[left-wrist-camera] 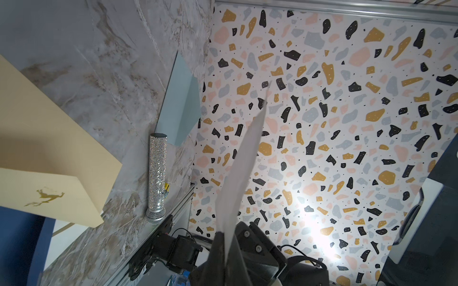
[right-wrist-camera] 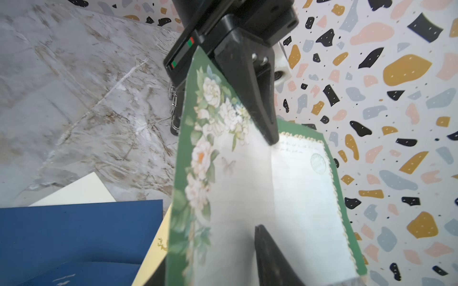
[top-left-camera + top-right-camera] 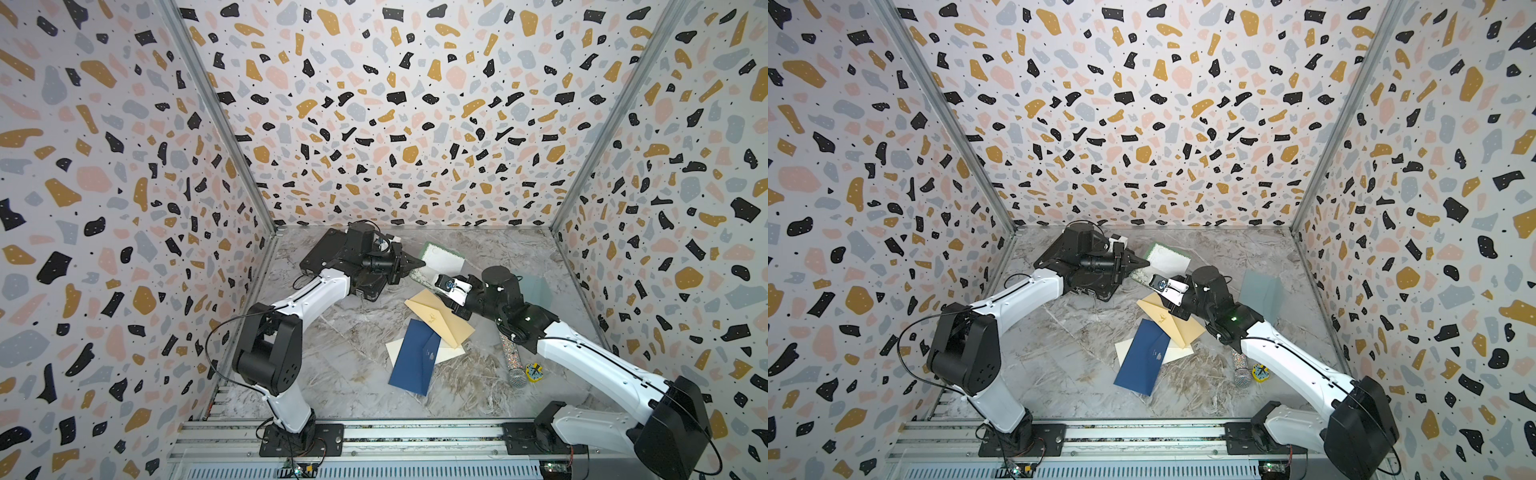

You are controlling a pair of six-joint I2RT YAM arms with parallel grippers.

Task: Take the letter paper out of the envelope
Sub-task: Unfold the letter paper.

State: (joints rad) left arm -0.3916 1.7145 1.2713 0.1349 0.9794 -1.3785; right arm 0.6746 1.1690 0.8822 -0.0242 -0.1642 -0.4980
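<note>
The letter paper [image 3: 443, 258] [image 3: 1169, 257], white with a green floral border, hangs above the table near the back, outside every envelope. My left gripper [image 3: 419, 263] [image 1: 224, 237] is shut on one edge of it; in the left wrist view the sheet [image 1: 244, 158] shows edge-on. My right gripper [image 3: 428, 279] [image 2: 213, 247] is open at the opposite edge, with the paper [image 2: 247, 188] loose between its spread fingers [image 2: 270, 255]. A tan envelope [image 3: 440, 318] with a gold deer mark lies below, overlapping a dark blue envelope [image 3: 415, 357] and a cream sheet [image 3: 451, 353].
A pale blue-grey envelope [image 3: 534, 286] lies at the right by the wall. A glittery microphone [image 3: 514, 365] and a small yellow toy [image 3: 533, 372] lie under my right arm. A black case [image 3: 328, 257] sits at the back left. A metal rail [image 3: 415, 434] runs along the front.
</note>
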